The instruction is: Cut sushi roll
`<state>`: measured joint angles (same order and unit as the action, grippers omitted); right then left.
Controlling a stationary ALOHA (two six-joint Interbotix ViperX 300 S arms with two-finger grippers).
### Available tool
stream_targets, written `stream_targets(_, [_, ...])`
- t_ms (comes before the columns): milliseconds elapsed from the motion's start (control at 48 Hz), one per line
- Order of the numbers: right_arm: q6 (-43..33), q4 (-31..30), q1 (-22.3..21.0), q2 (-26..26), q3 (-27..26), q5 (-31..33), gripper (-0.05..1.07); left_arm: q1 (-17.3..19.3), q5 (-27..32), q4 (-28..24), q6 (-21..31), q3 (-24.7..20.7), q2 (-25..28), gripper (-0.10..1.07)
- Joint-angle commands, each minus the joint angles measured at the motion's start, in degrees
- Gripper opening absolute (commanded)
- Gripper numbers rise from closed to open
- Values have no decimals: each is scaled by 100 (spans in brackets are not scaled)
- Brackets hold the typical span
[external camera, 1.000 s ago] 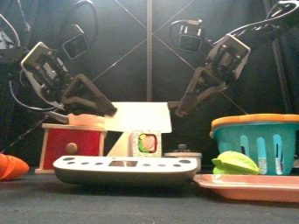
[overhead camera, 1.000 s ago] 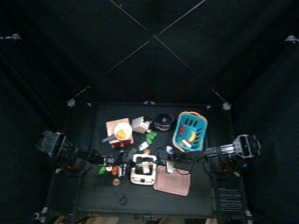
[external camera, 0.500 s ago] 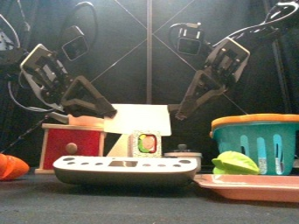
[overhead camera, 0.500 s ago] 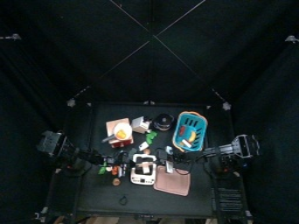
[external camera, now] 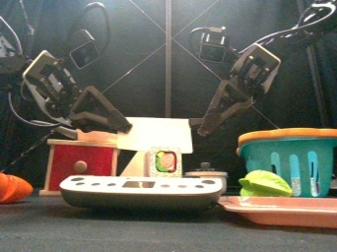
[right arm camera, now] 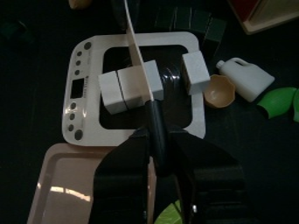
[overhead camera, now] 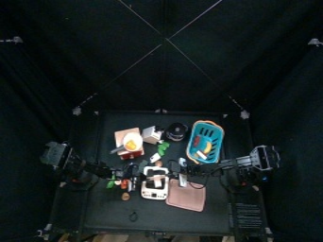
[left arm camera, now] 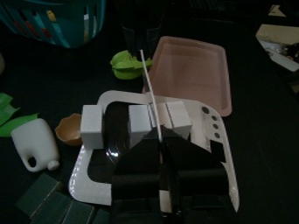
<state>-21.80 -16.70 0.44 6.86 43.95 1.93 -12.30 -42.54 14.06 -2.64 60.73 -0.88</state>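
The sushi roll (right arm camera: 117, 90) is a row of white segments with one set apart. It lies across a white kitchen scale (right arm camera: 84, 48), also seen in the left wrist view as sushi roll (left arm camera: 131, 121) on scale (left arm camera: 222, 153). My left gripper (left arm camera: 156, 138) hangs above it, shut on a thin knife (left arm camera: 149, 83) that points along the scale's middle. In the right wrist view the pale knife's dark handle runs back between my right gripper's jaws, which stand partly open. Whether they touch the blade I cannot tell. In the front view, the left gripper (external camera: 121, 123) and right gripper (external camera: 200, 124) hover over the scale (external camera: 138, 187).
A pink tray (overhead camera: 187, 197) lies right of the scale, with a green piece (external camera: 266, 182) by it. A teal basket (external camera: 290, 157) stands at the back right and a red box (external camera: 82, 157) at the back left. A white bottle (left arm camera: 38, 144) and small toys surround the scale.
Nothing has visibly moved.
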Motion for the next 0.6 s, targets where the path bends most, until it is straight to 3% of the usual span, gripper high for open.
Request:
stream_targets(0, [0,-18,-79,176,-167,-62,50,-53,-18,-44,-9,-158,-132,30])
stream_targets(250, [9,-18,-79,404,-132,-62,50,-62,-18,-202,-18,-114,-396,30])
stream_targets(583, [0,-18,-88,290,-114,-62,50,-35,-18,-185,-18,-123,-202,30])
